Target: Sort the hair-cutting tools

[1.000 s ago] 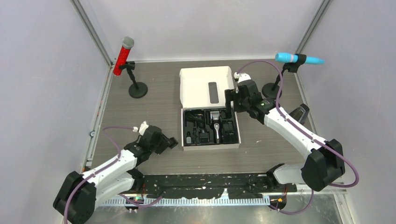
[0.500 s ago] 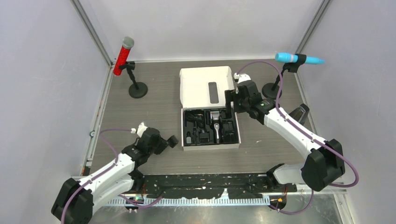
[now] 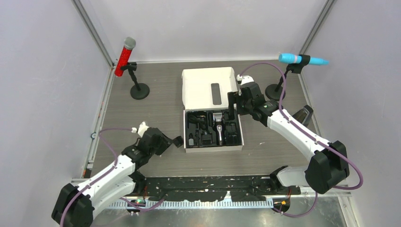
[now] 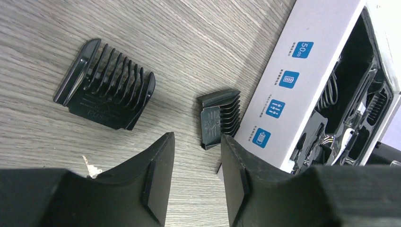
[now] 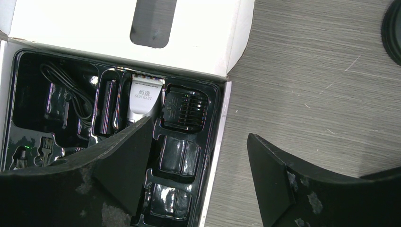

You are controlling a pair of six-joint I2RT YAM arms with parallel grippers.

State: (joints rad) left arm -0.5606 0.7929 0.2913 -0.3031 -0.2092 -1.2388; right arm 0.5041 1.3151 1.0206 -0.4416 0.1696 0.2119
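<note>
Left arm has barely moved since a second ago: left pincer still sits just beside the white box's near-left corner. Right arm hasn't moved, and the box contents look the same.

State now:
- Left pincer: released, jaws partly apart, nothing between them. It is low over the surface, and the small comb attachment lies just ahead of the gap without touching either finger.
- Small comb attachment lies flat, just beside the box's side wall. I can't tell whether it touches the wall.
- Large comb attachment lies flat on the surface further left, apart from both the small one and the box.
- Right pincer: released, jaws wide and empty, hanging over the box's right edge.
- Hair clipper is seated in the black moulded tray, blade end toward the lid.
- Seated comb attachment sits in the slot just right of the clipper. Cable is in the left compartment.

Progress, my read: partway. Clipper and one comb are in slots, two combs are loose outside, and at least two tray wells below the seated comb look unfilled. The left arm's next target is probably the small comb, which is awkward to pinch that close to the wall.
</note>
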